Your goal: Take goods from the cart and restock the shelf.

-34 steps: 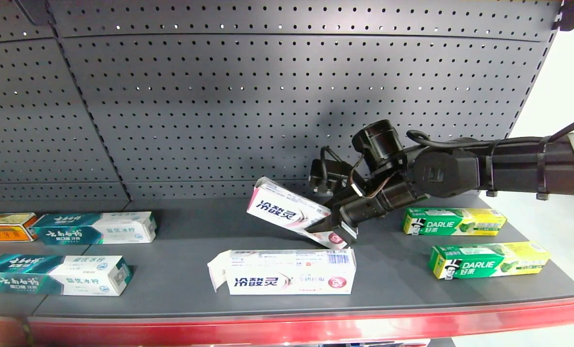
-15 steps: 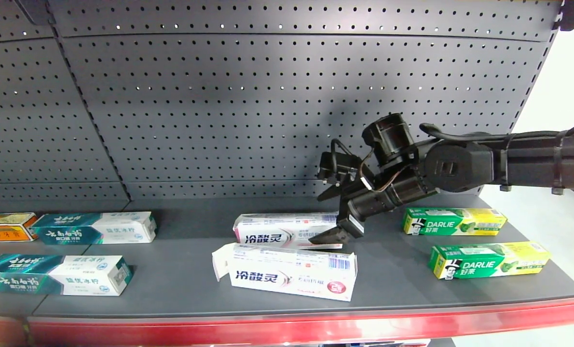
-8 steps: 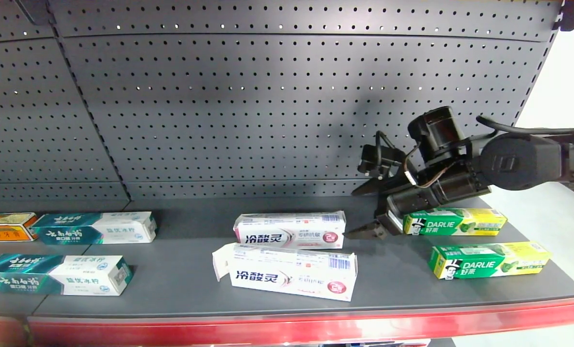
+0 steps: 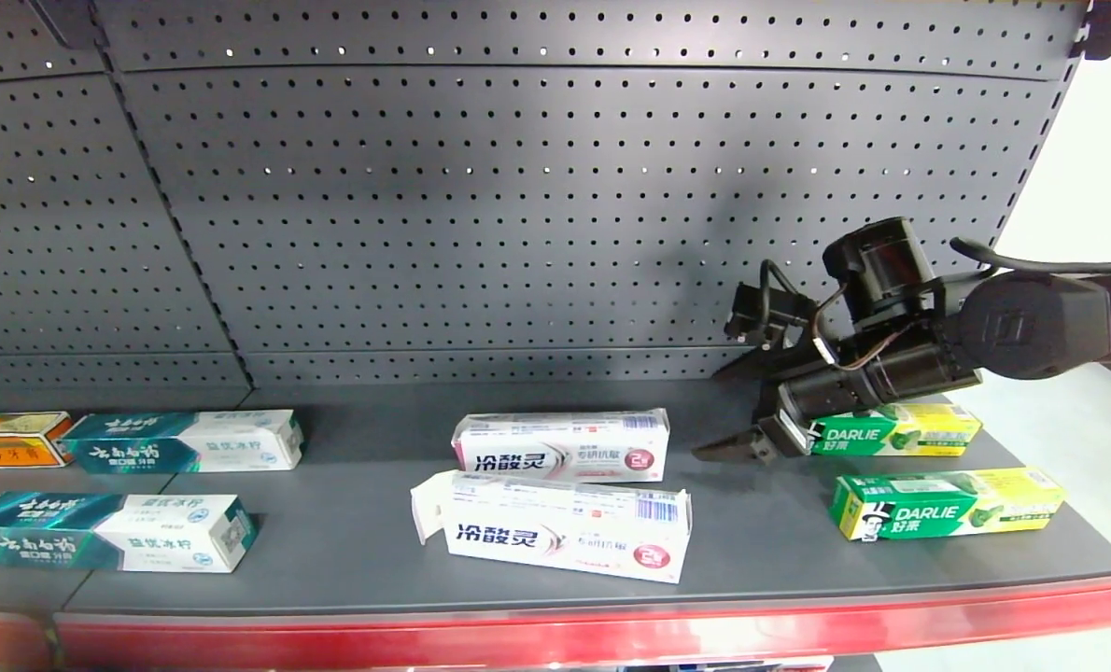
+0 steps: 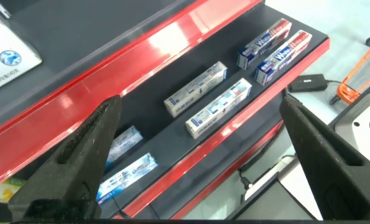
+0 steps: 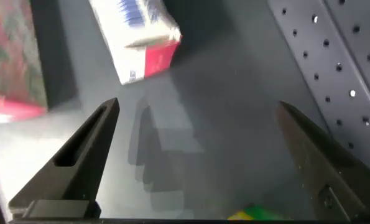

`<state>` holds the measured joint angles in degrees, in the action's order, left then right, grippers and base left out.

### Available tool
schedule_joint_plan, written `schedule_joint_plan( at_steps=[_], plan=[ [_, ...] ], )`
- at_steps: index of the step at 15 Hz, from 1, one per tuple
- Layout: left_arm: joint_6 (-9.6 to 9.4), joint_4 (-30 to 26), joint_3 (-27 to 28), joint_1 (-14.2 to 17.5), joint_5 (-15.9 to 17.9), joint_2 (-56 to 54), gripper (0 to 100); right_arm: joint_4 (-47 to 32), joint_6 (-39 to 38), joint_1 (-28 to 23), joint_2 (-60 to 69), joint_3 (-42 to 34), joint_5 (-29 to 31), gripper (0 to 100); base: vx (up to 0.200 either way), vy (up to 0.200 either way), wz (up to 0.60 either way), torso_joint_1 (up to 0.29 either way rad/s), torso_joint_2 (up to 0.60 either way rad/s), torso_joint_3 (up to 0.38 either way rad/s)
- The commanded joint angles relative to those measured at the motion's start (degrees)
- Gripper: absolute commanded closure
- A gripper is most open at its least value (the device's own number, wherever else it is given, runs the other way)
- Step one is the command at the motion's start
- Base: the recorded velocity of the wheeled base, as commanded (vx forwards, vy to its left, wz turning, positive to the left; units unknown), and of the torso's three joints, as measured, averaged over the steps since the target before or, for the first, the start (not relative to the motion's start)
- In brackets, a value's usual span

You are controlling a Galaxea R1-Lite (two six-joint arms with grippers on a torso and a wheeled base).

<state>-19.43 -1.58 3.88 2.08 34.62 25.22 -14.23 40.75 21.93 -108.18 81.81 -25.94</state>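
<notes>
Right gripper (image 4: 712, 415) has drawn back to the right of the front box (image 4: 555, 534), jaws spread and empty, leaving the rear box (image 4: 560, 446) flat just behind it, presumably grouped with its match.

Head view: we look forward and slightly down at shelf (image 4: 331, 541), facing pegboard (image 4: 518, 233) nearly square on, mid distance, most of deck in frame.

Right wrist view: we sit close above same shelf (image 6: 234, 124), looking along deck between fingers of right gripper (image 6: 197, 104) toward end of white box (image 6: 144, 43). Head view shares that white box (image 4: 560, 446) and pegboard.

Left wrist view: we look steeply down past left gripper (image 5: 200, 99), from farther off, onto lower shelves (image 5: 160, 127) and floor (image 5: 359, 37).
</notes>
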Motion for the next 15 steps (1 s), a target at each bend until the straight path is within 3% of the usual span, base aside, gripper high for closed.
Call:
schedule_joint_plan(
  at_steps=[1,5,11,13,15],
  plan=[
    [0.01,-0.1,-0.1,0.0,-0.2,-0.5,0,0.0,-0.1,0.8,-1.6,1.2,0.1,0,0.000,0.000,0.00,0.000,0.00,0.000],
    [0.45,-0.2,-0.4,0.1,-0.4,-1.4,0,0.0,0.1,0.9,1.7,-1.7,0.2,0,0.000,0.000,0.00,0.000,0.00,0.000],
    [1.59,0.0,-0.8,0.1,-0.7,-3.3,0,3.0,0.2,1.3,12.8,-13.5,0.1,0,0.000,0.000,0.00,0.000,0.00,0.000],
    [1.77,0.0,4.0,0.0,-0.7,-0.4,0,3.0,0.0,1.5,16.5,-15.9,0.2,0,0.000,0.000,0.00,0.000,0.00,0.000],
    [1.41,0.4,13.1,-0.3,-0.7,11.2,0,3.1,-1.0,1.6,19.4,-18.2,0.3,0,0.000,0.000,0.00,0.000,0.00,0.000]
  ],
)
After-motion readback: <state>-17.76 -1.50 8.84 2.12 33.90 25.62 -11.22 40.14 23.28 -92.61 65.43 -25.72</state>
